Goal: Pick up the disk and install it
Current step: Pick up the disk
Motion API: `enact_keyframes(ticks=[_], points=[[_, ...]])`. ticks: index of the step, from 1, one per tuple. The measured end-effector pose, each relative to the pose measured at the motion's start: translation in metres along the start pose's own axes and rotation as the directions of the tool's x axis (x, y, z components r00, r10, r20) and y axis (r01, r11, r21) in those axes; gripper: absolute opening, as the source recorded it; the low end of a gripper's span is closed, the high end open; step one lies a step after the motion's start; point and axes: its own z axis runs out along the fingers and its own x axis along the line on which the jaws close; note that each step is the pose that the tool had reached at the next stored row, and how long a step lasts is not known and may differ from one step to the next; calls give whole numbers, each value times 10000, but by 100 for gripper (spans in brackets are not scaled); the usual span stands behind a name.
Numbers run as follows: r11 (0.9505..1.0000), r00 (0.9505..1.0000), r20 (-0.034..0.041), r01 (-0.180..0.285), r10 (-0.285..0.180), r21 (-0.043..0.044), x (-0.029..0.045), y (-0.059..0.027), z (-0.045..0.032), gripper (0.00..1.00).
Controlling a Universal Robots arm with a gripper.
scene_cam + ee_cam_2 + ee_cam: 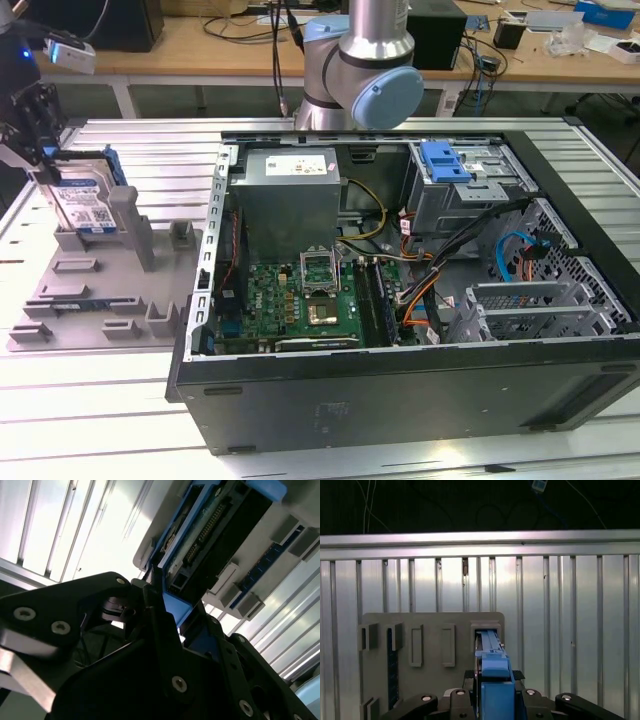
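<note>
The gripper [40,135] stands at the exterior view's far left, over the grey tray [95,300], with its black fingers [519,676] drawn in narrow and pinching the disk [85,205] by the upper edge of its blue bracket. In the first wrist view the bracket's blue rim [492,665] sits squarely between the two fingers, one pressed to each side. In the second wrist view the gripper [162,595] clamps the same blue edge, and the disk [210,525] runs away from it with its connector row showing. The disk stands nearly upright, slightly tilted, label facing the camera in the exterior view. Its lower end is down in a tray slot [487,630], just beside a tall grey post [130,225] on the exterior view's right. I cannot tell whether that end rests on the slot floor or has cleared it. The tray lies on a slatted metal table [100,400], and its right edge sits near the left wall of the open case [400,390], with a thin strip of table between them. Open air shows above the disk. Inside the case, the power supply [285,190] sits at the rear left. A metal drive cage with a blue latch [445,160] lies at the rear right, well apart from the disk. The arm [365,70] rises behind the case.
</note>
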Motion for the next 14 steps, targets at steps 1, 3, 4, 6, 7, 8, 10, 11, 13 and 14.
enact_keyframes(ticks=[1,3,4,6,7,8,10,11,13,14], points=[[10000,10000,0,0,0,0,1,0,-35,37],[10000,10000,0,0,0,1,1,0,-79,37],[10000,10000,0,0,0,3,3,0,-124,37],[10000,10000,0,0,0,4,4,0,-169,37],[10000,10000,0,1,-1,5,4,0,-189,37],[10000,10000,0,0,0,6,5,0,-227,37],[10000,10000,0,-1,1,8,8,0,-299,37],[10000,10000,0,0,0,8,9,0,-331,37],[10000,10000,-1,0,0,8,11,-1,-394,37],[10000,10000,0,0,0,10,13,-1,-430,37]])
